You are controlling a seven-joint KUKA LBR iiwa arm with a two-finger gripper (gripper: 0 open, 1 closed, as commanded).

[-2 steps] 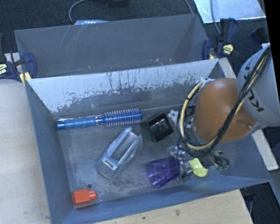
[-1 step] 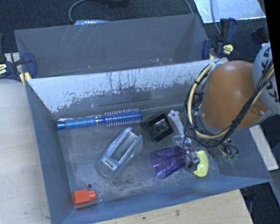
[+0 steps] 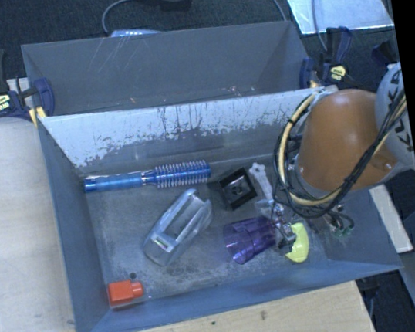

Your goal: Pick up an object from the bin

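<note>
- The gripper (image 3: 281,224) is low in the bin's (image 3: 72,222) right front part, under the arm's orange cover (image 3: 341,144) and its cables.
- Whether it is spread, pressed together or pinching something cannot be told; its tip is lost among cables and clutter.
- Right at it lies the purple piece (image 3: 249,239): see-through violet plastic, chunky and ribbed, lying lengthwise on the floor with its right end touching or under the gripper.
- Just to the gripper's right, near the front wall, lies a yellow piece (image 3: 298,245): small, rounded, yellow-green.
- Nothing can be seen lifted; the purple piece lies on the floor.
- Counted, one of each:
- one brush (image 3: 151,178), blue handle and bristled head, lying along the back wall;
- one grey plastic piece, long and open-framed, mid-floor, left of the purple piece;
- one black block (image 3: 236,189), small and square, behind the purple piece;
- one orange block (image 3: 124,292), in the front left corner, well apart from the rest.
</note>
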